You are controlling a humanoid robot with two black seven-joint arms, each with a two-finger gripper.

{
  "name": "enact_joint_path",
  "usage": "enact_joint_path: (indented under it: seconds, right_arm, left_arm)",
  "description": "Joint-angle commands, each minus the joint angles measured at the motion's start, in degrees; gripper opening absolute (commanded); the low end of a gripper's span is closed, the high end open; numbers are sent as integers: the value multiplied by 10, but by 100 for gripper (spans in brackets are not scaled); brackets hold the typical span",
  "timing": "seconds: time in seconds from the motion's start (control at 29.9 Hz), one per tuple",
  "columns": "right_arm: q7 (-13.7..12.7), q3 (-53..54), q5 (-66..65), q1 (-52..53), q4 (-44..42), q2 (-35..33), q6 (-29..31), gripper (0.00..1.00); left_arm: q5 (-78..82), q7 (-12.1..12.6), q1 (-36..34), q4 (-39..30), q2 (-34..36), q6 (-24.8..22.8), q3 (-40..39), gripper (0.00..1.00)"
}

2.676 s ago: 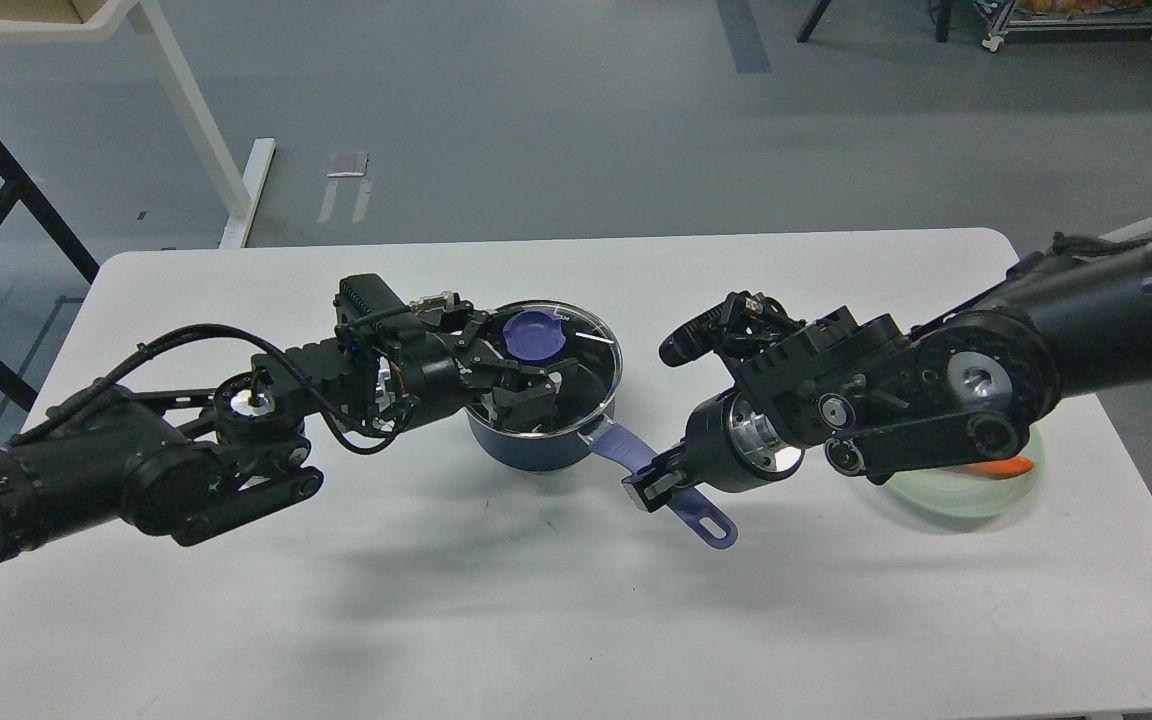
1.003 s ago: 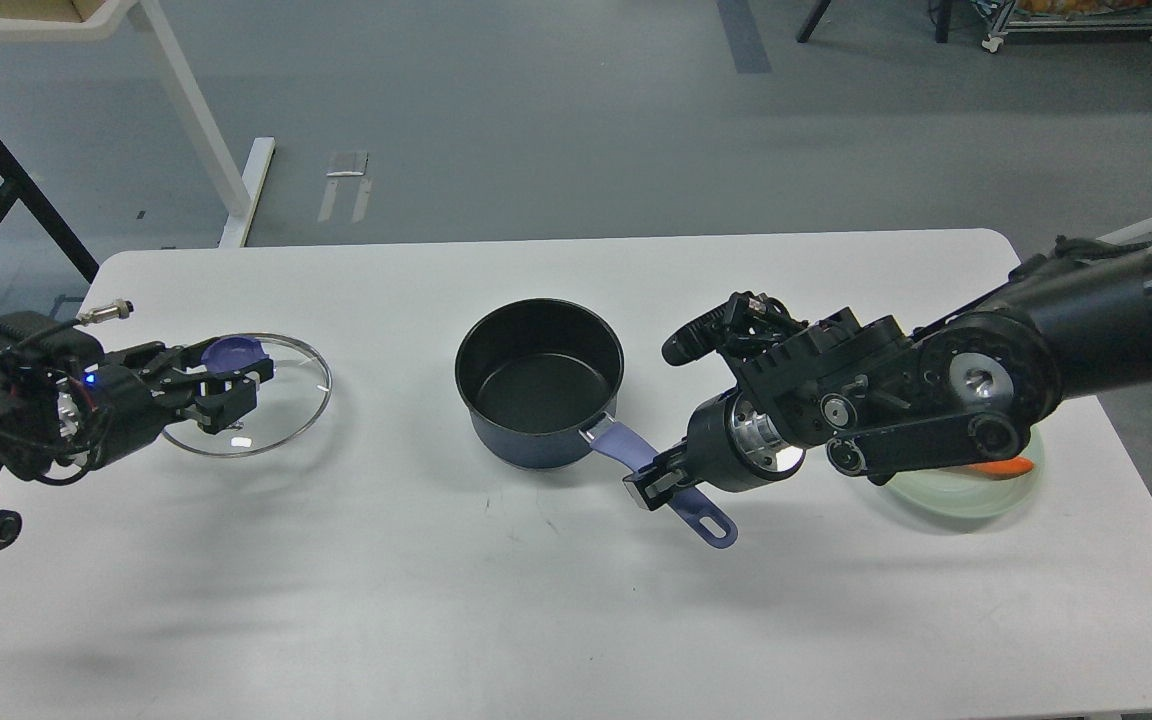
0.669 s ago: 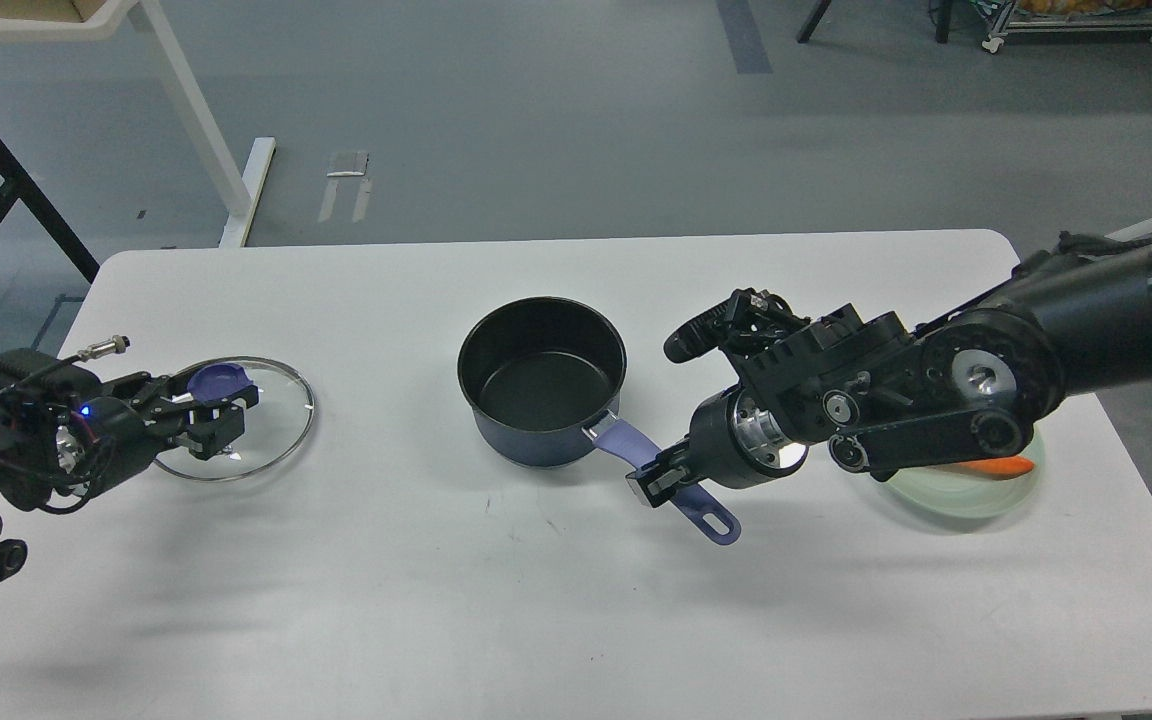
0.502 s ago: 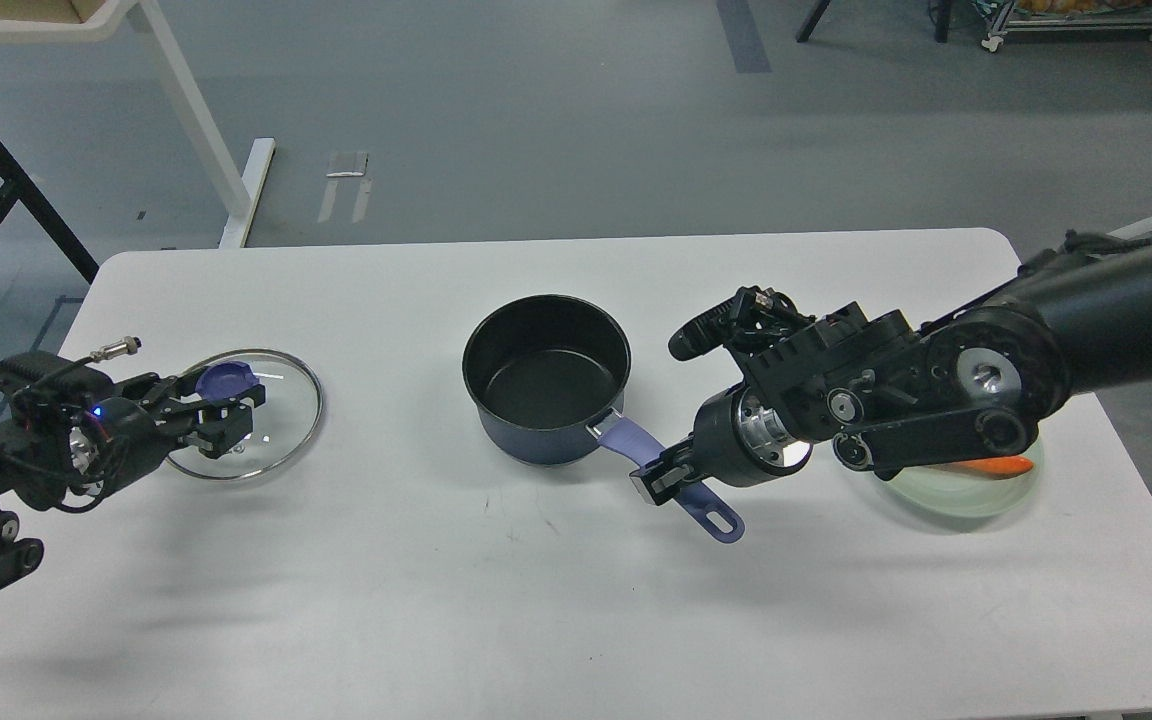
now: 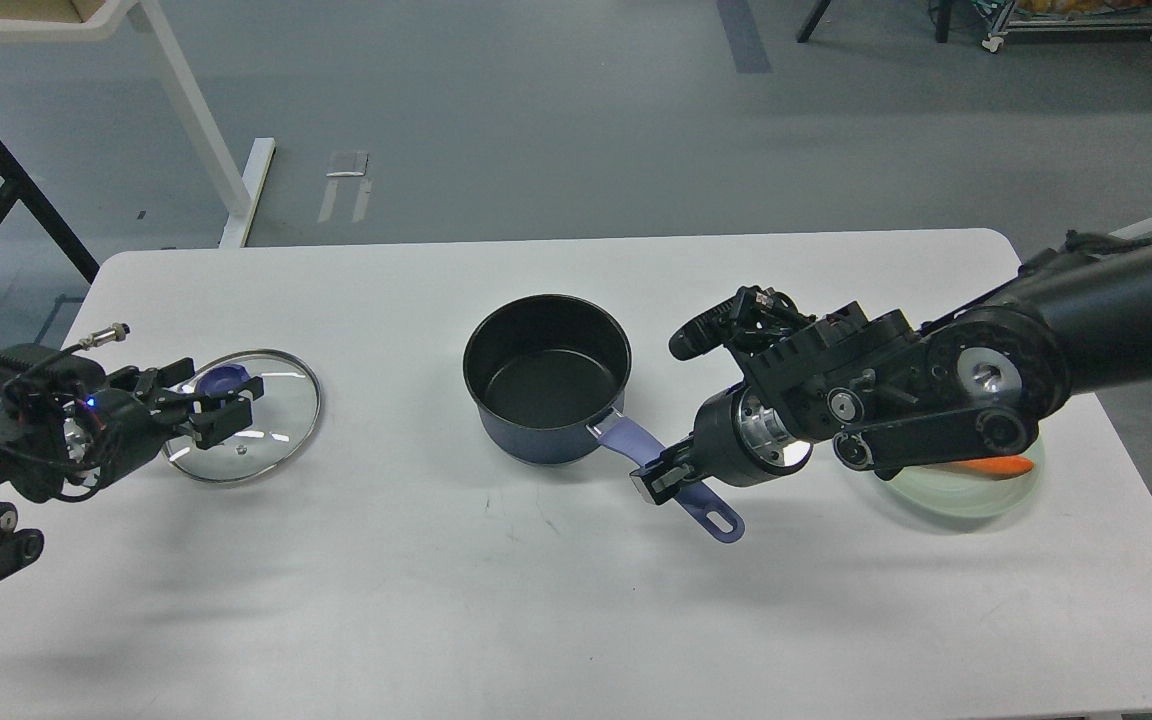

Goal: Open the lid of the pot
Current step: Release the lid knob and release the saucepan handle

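Note:
The dark navy pot [image 5: 546, 385] stands uncovered at the table's middle, its black inside showing. Its lavender handle [image 5: 711, 515] points to the front right. My right gripper [image 5: 663, 478] is shut on the handle's middle. The glass lid [image 5: 266, 430] lies flat on the table at the left, well apart from the pot, purple knob [image 5: 226, 379] up. My left gripper [image 5: 204, 402] is low over the lid with one finger on each side of the knob; the fingers look parted and loose around it.
A pale green plate [image 5: 966, 498] with an orange piece [image 5: 1006, 466] lies at the right, partly under my right arm. The white table [image 5: 536, 620] ends at the back and sides; a white desk leg and black frame stand beyond the far left.
My left gripper carried the lid from the pot to the left and set it flat on the table; it is still down at the lid's knob. The right gripper kept holding the handle.

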Motion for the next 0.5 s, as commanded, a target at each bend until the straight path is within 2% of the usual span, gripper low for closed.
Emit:
enact_joint_path:
  seconds: [0.0,0.07,0.13,0.2,0.3,0.47]
  right_arm:
    - [0,1,3,-1,0,0,0,32]
    - [0,4,4,-2,-5,0,-2,40]
    - [0,7,5,-2,-12,0,-2,57]
    - [2,9,5,-1,-13,-1,-2,69]
    - [4,11,6,-1,-13,-4,-2,78]
    - [4,18,7,-1,-13,-22,-2,86]
  left_arm:
    - [-45,-1,-14,0,1,1,-8,97]
    - [-113,0,-36,0,3,-3,-7,99]
    - [-192,0,-59,0,4,-4,-7,99]
    - [-272,3,-76,0,3,-11,-6,99]
    - [-337,7,-102,0,3,-34,-5,99]
    - [-372,7,-125,0,4,-56,-8,99]
